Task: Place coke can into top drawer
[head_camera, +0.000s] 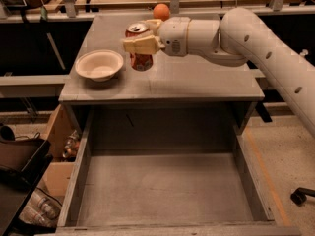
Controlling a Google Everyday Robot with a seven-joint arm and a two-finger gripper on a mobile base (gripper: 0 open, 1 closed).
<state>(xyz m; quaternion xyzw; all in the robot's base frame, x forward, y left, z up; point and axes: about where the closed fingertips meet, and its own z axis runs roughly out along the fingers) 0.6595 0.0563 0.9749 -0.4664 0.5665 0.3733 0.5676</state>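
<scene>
The coke can (141, 58), red-orange with a silver top, is upright and held just above the grey cabinet top (197, 82), right of a white bowl. My gripper (138, 42) reaches in from the right and is shut on the can's upper body; one cream finger (142, 44) crosses its front and the other is hidden behind it. The top drawer (74, 181) is pulled fully open below the cabinet's front edge, and its flat grey bottom holds nothing.
A white bowl (98, 65) sits on the cabinet top left of the can. A round orange ball (161, 11) lies at the back edge behind my wrist. Boxes and bottles (34, 205) stand on the floor to the left.
</scene>
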